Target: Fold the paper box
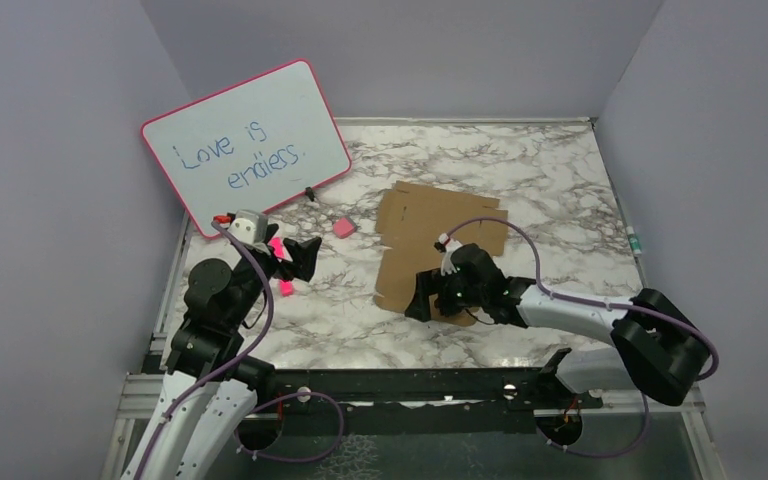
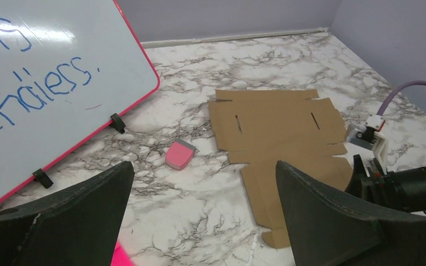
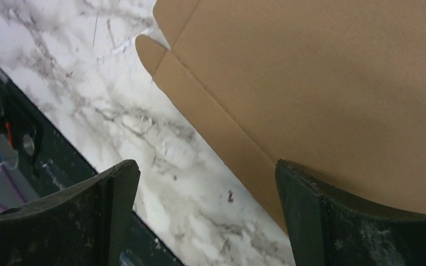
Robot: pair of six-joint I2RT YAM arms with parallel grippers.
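Note:
The paper box [image 1: 430,225] is a flat, unfolded brown cardboard piece with creases and slots, lying on the marble table at centre. It also shows in the left wrist view [image 2: 283,127] and the right wrist view [image 3: 321,83]. My right gripper [image 1: 422,300] is open and empty, low over the cardboard's near left edge. In its own view [image 3: 202,169] one finger is over the cardboard and the other over bare marble. My left gripper [image 1: 300,255] is open and empty, left of the cardboard and pointing towards it [image 2: 205,166].
A pink-framed whiteboard [image 1: 245,140] with blue writing stands at the back left of the table. A pink eraser [image 1: 344,228] lies between the whiteboard and the cardboard. A pink marker [image 1: 282,270] lies under my left gripper. A black rail [image 1: 390,385] runs along the near table edge.

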